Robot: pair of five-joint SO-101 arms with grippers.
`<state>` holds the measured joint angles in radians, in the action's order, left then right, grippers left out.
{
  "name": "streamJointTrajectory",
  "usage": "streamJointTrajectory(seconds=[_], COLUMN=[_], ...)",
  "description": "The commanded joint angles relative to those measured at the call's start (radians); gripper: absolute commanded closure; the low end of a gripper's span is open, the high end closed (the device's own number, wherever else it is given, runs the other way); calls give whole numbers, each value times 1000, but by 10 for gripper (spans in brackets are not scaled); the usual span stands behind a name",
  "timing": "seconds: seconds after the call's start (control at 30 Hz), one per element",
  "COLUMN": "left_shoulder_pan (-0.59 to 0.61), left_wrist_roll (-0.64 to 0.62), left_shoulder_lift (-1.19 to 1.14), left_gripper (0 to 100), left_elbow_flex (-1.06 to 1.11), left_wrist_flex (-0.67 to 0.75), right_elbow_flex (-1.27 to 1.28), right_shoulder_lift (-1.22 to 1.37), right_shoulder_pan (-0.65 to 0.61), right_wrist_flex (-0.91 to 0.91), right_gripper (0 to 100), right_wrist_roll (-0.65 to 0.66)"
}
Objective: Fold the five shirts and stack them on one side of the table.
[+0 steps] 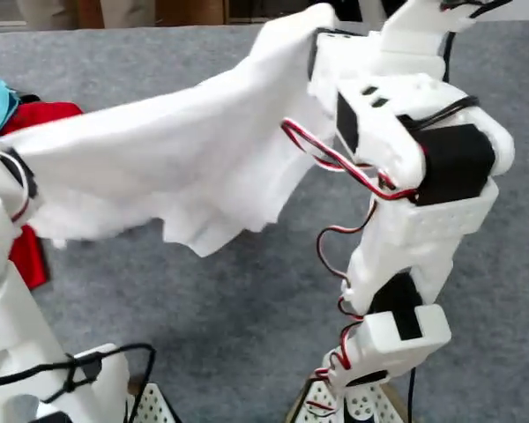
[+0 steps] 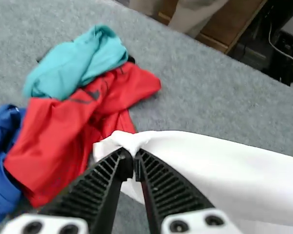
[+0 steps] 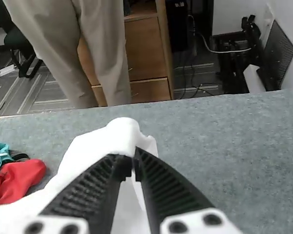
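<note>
A white shirt (image 1: 167, 159) hangs stretched in the air between the two arms above the grey table (image 1: 247, 308). My left gripper (image 2: 135, 157) is shut on one bunched corner of the white shirt (image 2: 224, 165) at the left side. My right gripper (image 3: 133, 165) is shut on the opposite corner of the white shirt (image 3: 102, 146), high at the back right. On the table at the far left lie a red shirt (image 2: 73, 126), a teal shirt (image 2: 78, 61) on top of it, and a blue shirt (image 2: 1, 161) beside them.
The right arm's white body (image 1: 414, 176) rises over the right half of the table. The left arm's base (image 1: 35, 352) stands at the front left. Bare grey table surface lies under the hanging shirt and toward the front middle.
</note>
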<state>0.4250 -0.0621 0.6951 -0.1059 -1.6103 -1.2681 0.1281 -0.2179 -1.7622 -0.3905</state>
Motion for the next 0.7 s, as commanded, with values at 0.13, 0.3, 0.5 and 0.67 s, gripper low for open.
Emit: streamJointTrajectory(seconds=[0.13, 0.3, 0.5, 0.67], left_shoulder_pan=[-6, -6, -20, -89], left_wrist_roll=[-41, -48, -163, -127], left_shoulder_lift=[87, 116, 102, 42], left_gripper=[981, 981, 980, 980], left_elbow_flex=[276, 328, 370, 476], left_wrist_flex=[103, 224, 595, 928], right_elbow_flex=[-38, -39, 1, 21], right_shoulder_lift=[-51, -45, 16, 117], right_shoulder_pan=[38, 36, 38, 39], right_wrist_flex=[-14, 28, 242, 431], right_gripper=[993, 993, 993, 993], right_wrist_roll=[12, 14, 14, 14])
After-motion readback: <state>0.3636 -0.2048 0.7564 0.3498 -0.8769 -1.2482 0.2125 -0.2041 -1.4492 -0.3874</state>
